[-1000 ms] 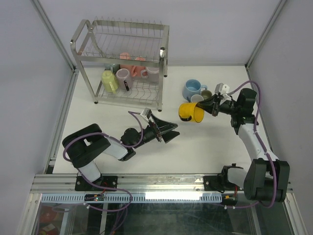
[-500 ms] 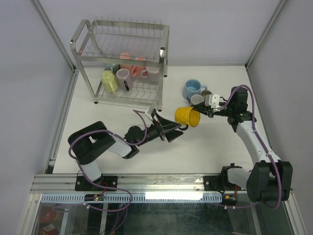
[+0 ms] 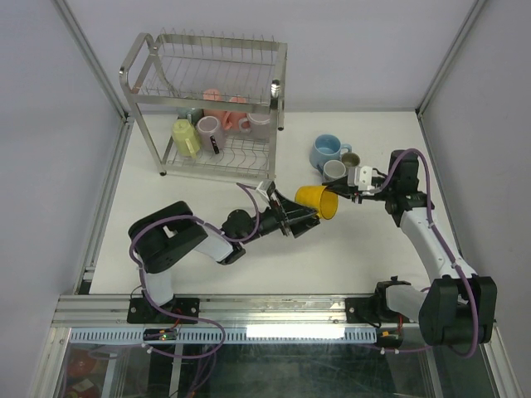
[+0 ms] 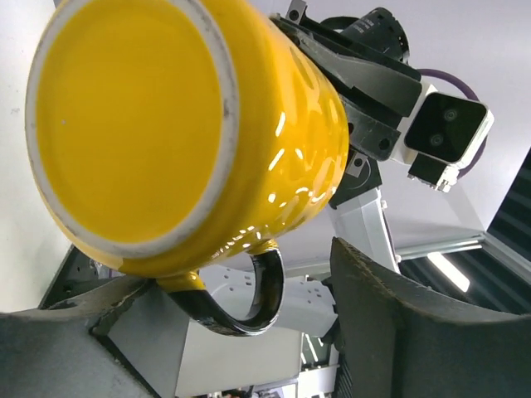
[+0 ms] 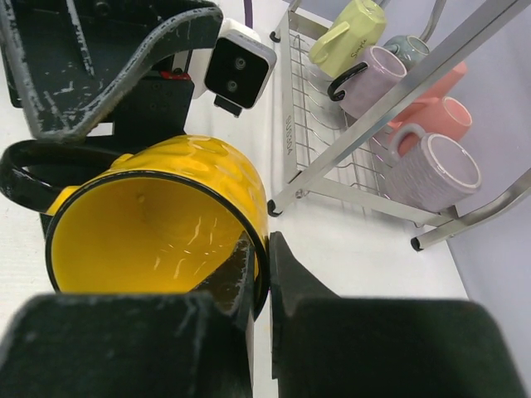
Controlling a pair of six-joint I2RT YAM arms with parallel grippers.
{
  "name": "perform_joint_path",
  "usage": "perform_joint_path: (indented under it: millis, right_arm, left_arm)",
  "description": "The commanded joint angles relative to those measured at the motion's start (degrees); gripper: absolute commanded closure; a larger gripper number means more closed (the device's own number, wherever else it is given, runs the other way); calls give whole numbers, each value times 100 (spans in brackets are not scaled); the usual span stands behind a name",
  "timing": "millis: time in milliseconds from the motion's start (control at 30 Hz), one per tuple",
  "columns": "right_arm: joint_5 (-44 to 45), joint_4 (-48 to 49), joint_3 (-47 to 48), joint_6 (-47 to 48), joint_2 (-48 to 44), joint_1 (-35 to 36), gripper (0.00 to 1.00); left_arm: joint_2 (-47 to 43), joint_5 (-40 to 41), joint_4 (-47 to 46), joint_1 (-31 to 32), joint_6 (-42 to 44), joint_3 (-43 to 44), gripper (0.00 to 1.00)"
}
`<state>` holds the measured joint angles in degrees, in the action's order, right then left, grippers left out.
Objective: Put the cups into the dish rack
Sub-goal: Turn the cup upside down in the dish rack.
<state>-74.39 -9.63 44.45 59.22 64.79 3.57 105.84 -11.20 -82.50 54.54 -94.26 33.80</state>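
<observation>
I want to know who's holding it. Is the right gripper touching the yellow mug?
Touching. The right wrist view shows the right gripper pinching the yellow mug at its rim, one finger inside and one outside, with no gap.

Yellow mug [image 4: 290, 149] glossy glazed ceramic; dish rack [image 3: 207, 62] shiny chrome wire; table [image 3: 348, 249] matt white.
</observation>
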Motion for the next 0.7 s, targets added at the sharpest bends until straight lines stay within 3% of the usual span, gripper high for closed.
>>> perform_joint_path:
  millis: [0, 167, 333, 467, 667]
  right_arm:
    - [-526, 260, 51, 72, -213, 37, 100]
    - [-594, 114, 20, 205, -220, 43, 100]
    - [-629, -142, 37, 443, -230, 32, 98]
    - [-670, -472, 72, 748, -251, 32, 82]
    - [-744, -1683, 236, 2054, -261, -34, 42]
  left_arm:
    - [10, 48, -1752, 56, -115, 307, 43]
    - [37, 22, -1761, 56, -150, 432, 77]
    - [3, 56, -1760, 48, -62, 388, 100]
    - [-56, 65, -1760, 41, 110, 294, 100]
    - [-304, 172, -1755, -76, 583, -75, 100]
